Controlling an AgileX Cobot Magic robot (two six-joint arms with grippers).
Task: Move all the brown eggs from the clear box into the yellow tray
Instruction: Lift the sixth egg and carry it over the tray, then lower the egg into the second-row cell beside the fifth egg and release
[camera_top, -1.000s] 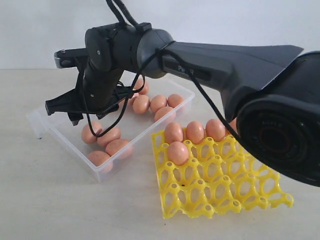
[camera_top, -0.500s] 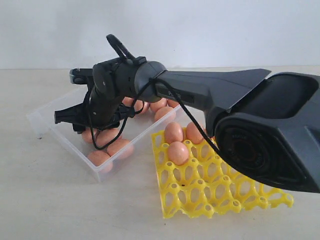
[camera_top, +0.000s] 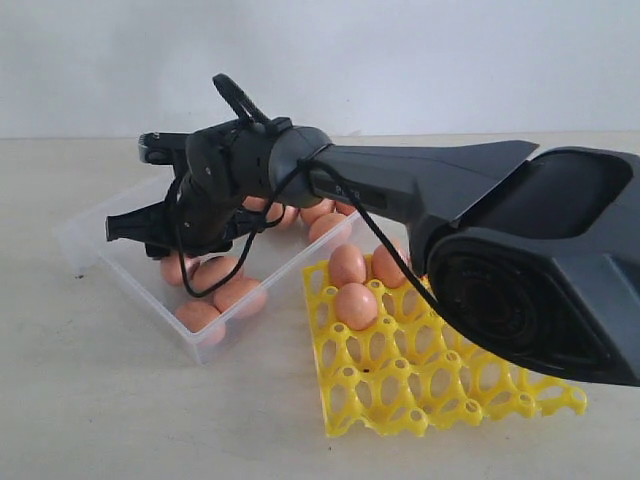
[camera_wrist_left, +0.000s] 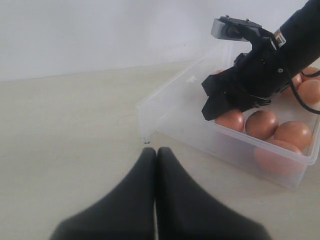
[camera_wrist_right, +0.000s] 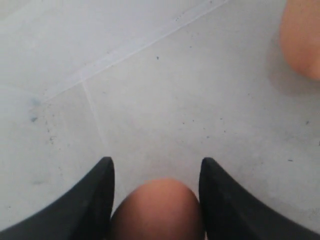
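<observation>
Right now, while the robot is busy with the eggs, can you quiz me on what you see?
1. True or false: the left tool is shut.
2. The right tool has what between its fingers? A) a brown egg B) a yellow post C) nothing
3. Fill in: the right tool is down inside the ____.
Key: 1 true; 2 A; 3 clear box.

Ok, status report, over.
Left gripper shut, outside the box. Right gripper straddling an egg in the box, grip unconfirmed. Some eggs in tray, more in box. Nothing blocking.
</observation>
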